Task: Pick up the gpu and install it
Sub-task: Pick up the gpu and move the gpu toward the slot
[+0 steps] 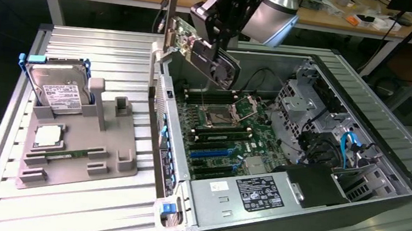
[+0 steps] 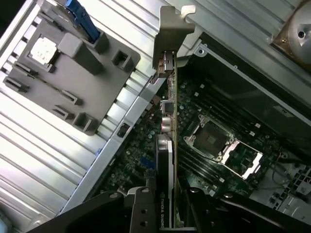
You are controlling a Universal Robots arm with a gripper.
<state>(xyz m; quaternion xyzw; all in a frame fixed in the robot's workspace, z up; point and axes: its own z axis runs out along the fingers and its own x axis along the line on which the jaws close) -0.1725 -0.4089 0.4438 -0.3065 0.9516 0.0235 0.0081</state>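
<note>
Transfer step: black gripper point(image 1: 217, 53) clamped on the thin, black-faced gpu point(image 1: 190, 37) above a corner of the open grey computer case point(image 1: 382, 124); card not yet seated, and installing demands slot alignment.

Glare on table point(image 2: 29, 160), perhaps overhead

The gpu point(image 1: 221, 67) point(image 2: 164, 165) hangs in the air on edge, tilted, above the eleven o'clock corner of the open case point(image 1: 176, 160) in the exterior view. It has a black cooler face, a green board and a silvery bracket point(image 2: 171, 34) at one end, and seems clear of the slots.
</note>
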